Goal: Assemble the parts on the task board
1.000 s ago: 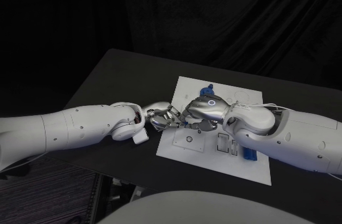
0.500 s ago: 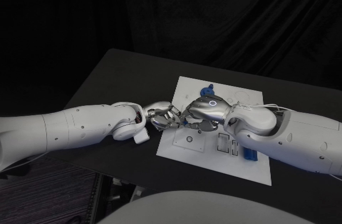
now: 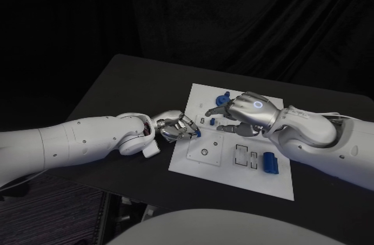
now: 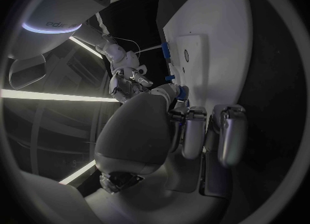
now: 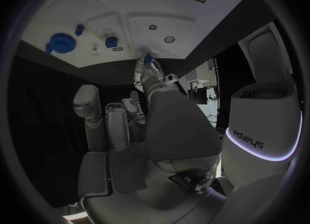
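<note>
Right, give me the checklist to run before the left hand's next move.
1. Left hand holds small blue part at its fingertips: ok.
2. Right hand holds nothing, fingers apart: ok.
3. Hands apart from each other: ok.
4. Task board lies flat on the table: ok.
5. Which socket takes the held part: cannot tell.
6. Held part's orientation: cannot tell.

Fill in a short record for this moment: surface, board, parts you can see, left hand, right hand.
surface: black table
board: white task board lying flat on the table
parts: blue round part at the far end; blue block near the right edge
left hand: left hand at the board's left edge, pinching a small blue part
right hand: right hand above the board, holding nothing visible
</note>
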{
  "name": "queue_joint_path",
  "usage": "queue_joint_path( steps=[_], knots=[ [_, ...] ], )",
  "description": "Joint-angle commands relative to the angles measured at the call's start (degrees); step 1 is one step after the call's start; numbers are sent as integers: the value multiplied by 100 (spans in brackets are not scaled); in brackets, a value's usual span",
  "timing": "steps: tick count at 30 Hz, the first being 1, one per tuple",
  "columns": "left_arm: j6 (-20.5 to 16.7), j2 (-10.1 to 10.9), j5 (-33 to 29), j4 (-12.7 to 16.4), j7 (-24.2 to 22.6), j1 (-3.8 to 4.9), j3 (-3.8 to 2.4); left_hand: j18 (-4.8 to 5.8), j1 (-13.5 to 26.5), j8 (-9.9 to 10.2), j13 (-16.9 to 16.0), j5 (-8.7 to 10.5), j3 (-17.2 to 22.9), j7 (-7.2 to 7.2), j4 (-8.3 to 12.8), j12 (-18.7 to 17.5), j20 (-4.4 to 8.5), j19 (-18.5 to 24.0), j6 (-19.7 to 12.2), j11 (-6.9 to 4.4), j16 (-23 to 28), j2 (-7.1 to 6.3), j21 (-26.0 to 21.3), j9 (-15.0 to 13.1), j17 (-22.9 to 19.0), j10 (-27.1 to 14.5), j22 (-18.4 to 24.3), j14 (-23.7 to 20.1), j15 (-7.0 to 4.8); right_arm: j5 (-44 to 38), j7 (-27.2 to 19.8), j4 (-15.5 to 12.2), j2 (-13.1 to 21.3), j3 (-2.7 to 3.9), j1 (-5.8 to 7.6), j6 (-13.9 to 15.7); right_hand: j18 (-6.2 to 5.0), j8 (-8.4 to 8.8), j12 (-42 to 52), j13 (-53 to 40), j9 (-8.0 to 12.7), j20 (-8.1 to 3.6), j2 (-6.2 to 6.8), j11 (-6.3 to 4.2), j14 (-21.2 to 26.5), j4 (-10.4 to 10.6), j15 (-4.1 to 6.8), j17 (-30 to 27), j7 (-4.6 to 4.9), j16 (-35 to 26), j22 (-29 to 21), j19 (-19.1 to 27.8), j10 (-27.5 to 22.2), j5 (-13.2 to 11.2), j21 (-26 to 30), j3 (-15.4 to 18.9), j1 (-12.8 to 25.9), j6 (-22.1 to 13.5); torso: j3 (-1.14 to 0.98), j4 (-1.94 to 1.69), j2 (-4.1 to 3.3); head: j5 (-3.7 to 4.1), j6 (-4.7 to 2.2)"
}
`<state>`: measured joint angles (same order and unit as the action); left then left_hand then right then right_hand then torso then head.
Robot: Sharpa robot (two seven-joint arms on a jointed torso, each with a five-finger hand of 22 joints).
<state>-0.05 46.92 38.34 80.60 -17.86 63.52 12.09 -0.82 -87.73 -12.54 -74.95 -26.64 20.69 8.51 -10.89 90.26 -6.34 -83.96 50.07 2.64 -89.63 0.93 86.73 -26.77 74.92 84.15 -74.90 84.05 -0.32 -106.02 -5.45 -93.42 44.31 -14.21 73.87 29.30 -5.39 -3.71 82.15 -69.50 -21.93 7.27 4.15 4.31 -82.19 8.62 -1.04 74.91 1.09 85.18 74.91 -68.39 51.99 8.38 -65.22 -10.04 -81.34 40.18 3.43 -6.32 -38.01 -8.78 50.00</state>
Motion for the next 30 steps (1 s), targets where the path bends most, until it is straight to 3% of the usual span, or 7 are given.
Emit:
queue_joint_path(
  steps=[1,8,14,16,22,26,30],
  knots=[
    [-303,39,-51,55,45,-15,-1,-12,87,-477,-1505,48,65,-175,18,-26,56,-338,154,-40,-37,-11,37,-239,1508,585,-1387,595,-36,-41,-3,-174,282,4,155,660,-71,-10,5,-15,9,12,46,-9,21,51,16,767,0,-30,692,-10,5,-31,3,9,4,-17,-7,12,6,111,0],
    [-555,231,-52,287,221,59,-2,-5,214,-553,-1505,113,97,-193,-42,-26,69,-360,127,-53,-37,31,58,-285,1508,585,-1395,595,-49,-1,99,-277,823,3,460,921,-59,-95,61,-74,14,9,22,-29,-18,161,30,790,31,-8,714,-79,149,-1,-34,14,-7,162,-21,29,10,340,0],
    [-466,313,-56,460,909,494,-2,0,371,-662,-1505,185,126,-224,-174,-26,87,-378,97,-75,-37,80,74,-361,1508,585,-1402,595,-69,10,269,-234,1155,2,590,913,-56,-124,80,-81,25,0,-8,-41,-37,257,41,799,37,2,721,-108,196,40,-44,14,9,252,-41,87,35,352,0],
    [-291,324,-60,514,1444,726,-2,-1,387,-688,-1505,193,129,-230,-189,-26,90,-375,94,-81,-37,77,70,-383,1508,585,-1400,595,-73,14,332,-207,1224,2,610,869,-55,-146,84,-73,31,-8,-12,-46,-41,310,48,798,59,3,724,-121,197,51,-44,16,10,323,-55,110,47,349,0],
    [484,270,146,510,3063,1215,-2,-13,456,-733,-1505,215,130,-237,-244,-26,99,-344,50,-88,-37,69,34,-431,1508,585,-1385,595,-81,102,379,-124,1201,1,630,809,-49,-170,85,-55,40,-17,-18,-53,-50,369,57,801,97,6,732,-151,189,66,-62,13,2,406,-98,193,69,290,0],
    [878,158,230,409,3831,1384,-2,-19,501,-765,-1505,261,136,-240,-262,-26,106,-330,7,-94,-37,69,16,-471,1508,585,-1377,595,-89,137,365,-63,1106,0,633,780,-52,-180,88,-52,47,-24,-21,-57,-56,396,63,802,109,8,730,-151,200,89,-51,7,-11,448,-160,268,77,217,0],
    [985,0,270,291,4263,1460,-2,-20,535,-798,-1505,314,138,-248,-268,-26,113,-329,-14,-100,-37,68,12,-506,1508,585,-1375,595,-96,159,335,-12,1031,0,630,749,-50,-189,90,-47,52,-29,-22,-61,-59,421,67,801,113,9,733,-163,209,107,-57,2,-21,485,-217,310,96,180,0]
  ],
)
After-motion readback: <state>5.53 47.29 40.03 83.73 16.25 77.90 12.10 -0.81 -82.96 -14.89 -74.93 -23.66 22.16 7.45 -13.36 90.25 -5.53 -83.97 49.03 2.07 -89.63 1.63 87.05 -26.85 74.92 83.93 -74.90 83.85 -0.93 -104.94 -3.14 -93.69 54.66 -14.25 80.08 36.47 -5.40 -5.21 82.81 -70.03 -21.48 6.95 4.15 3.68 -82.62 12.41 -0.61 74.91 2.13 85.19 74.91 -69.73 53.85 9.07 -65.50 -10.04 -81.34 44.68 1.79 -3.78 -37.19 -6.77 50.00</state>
